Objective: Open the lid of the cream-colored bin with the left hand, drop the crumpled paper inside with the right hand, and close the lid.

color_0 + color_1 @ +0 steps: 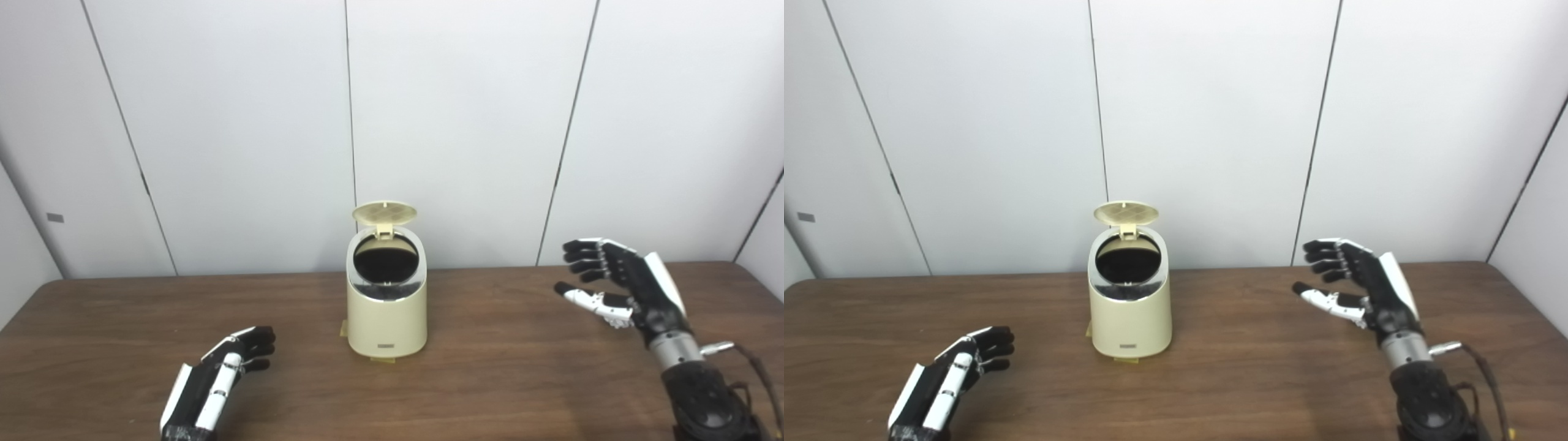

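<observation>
While the cream-colored bin (386, 306) stands at table (520, 380) centre, lid (384, 212) tipped up at twelve o'clock, its dark inside hides any paper, and both the left hand (229, 364) at seven o'clock and the right hand (618, 278) at three o'clock hold nothing, fingers apart.

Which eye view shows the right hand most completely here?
The right eye view: the right hand sits well inside the picture, open, holding nothing, with forearm and cable visible below. The left eye view shows the same open hand nearer the right edge, its forearm partly cut off at the corner.
</observation>
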You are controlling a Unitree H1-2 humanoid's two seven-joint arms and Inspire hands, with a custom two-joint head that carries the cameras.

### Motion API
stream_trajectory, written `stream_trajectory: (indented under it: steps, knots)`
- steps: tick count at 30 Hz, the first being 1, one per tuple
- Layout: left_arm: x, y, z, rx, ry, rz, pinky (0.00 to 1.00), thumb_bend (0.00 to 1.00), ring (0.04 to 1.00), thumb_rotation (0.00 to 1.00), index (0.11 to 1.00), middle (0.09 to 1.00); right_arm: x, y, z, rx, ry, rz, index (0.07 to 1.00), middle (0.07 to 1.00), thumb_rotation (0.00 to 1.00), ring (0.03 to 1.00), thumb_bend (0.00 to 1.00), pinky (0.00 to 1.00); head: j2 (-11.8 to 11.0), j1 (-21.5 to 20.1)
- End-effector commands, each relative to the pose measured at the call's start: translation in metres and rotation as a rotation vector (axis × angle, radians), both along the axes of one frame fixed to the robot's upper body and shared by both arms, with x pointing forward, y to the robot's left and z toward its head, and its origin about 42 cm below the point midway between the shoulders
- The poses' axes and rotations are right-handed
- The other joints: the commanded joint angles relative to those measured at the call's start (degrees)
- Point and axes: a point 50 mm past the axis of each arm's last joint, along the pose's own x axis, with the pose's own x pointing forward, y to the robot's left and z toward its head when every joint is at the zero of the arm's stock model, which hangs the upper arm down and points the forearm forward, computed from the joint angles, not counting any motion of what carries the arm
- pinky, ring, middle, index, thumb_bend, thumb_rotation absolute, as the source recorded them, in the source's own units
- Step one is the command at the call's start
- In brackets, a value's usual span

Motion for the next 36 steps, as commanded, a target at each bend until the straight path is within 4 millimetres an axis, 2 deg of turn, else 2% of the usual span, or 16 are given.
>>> stream_trajectory:
  steps: [1, 2, 4, 10, 14, 21, 26, 32, 36]
  knots:
    - [0.01, 0.001, 0.019, 0.014, -0.082, -0.006, 0.72, 0.21, 0.767, 0.85, 0.772, 0.769, 0.011, -0.003, 0.046, -0.194, -0.117, -0.014, 0.665, 0.639, 0.1, 0.594, 0.61, 0.48, 0.1, -0.1]
    - [0.01, 0.001, 0.019, 0.014, -0.081, -0.006, 0.72, 0.21, 0.768, 0.84, 0.771, 0.77, 0.012, -0.005, 0.051, -0.256, -0.102, -0.03, 0.679, 0.668, 0.09, 0.623, 0.74, 0.5, 0.1, -0.2]
    - [0.01, 0.002, 0.018, 0.015, -0.082, -0.005, 0.72, 0.21, 0.766, 0.83, 0.767, 0.768, 0.015, -0.007, 0.06, -0.345, -0.055, -0.05, 0.706, 0.711, 0.13, 0.66, 0.85, 0.53, 0.1, -0.3]
    - [0.011, 0.003, 0.018, 0.006, -0.083, -0.002, 0.72, 0.23, 0.753, 0.8, 0.76, 0.763, 0.029, -0.014, 0.073, -0.508, 0.071, -0.06, 0.736, 0.742, 0.12, 0.698, 0.98, 0.55, 0.1, -0.6]
    - [0.012, 0.002, 0.018, 0.007, -0.087, -0.003, 0.71, 0.22, 0.752, 0.79, 0.758, 0.762, 0.038, -0.019, 0.072, -0.566, 0.152, -0.072, 0.753, 0.77, 0.16, 0.732, 0.99, 0.58, 0.2, -0.7]
    - [0.012, 0.003, 0.017, 0.021, -0.098, 0.0, 0.69, 0.23, 0.745, 0.74, 0.759, 0.757, 0.048, -0.027, 0.057, -0.678, 0.247, -0.076, 0.764, 0.787, 0.18, 0.74, 1.0, 0.61, 0.3, -0.7]
    - [0.011, 0.003, 0.018, 0.017, -0.099, -0.004, 0.69, 0.22, 0.745, 0.74, 0.76, 0.757, 0.054, -0.031, 0.046, -0.692, 0.324, -0.057, 0.772, 0.815, 0.18, 0.778, 0.99, 0.62, 0.7, -0.7]
    - [0.01, 0.002, 0.019, 0.019, -0.107, -0.005, 0.68, 0.21, 0.741, 0.72, 0.76, 0.757, 0.063, -0.035, 0.03, -0.729, 0.414, -0.042, 0.759, 0.811, 0.2, 0.768, 0.97, 0.61, 0.8, -0.5]
    - [0.009, 0.001, 0.019, 0.02, -0.104, -0.008, 0.69, 0.23, 0.743, 0.73, 0.758, 0.757, 0.066, -0.033, 0.024, -0.718, 0.481, -0.039, 0.755, 0.833, 0.21, 0.789, 0.97, 0.65, 1.0, -0.5]
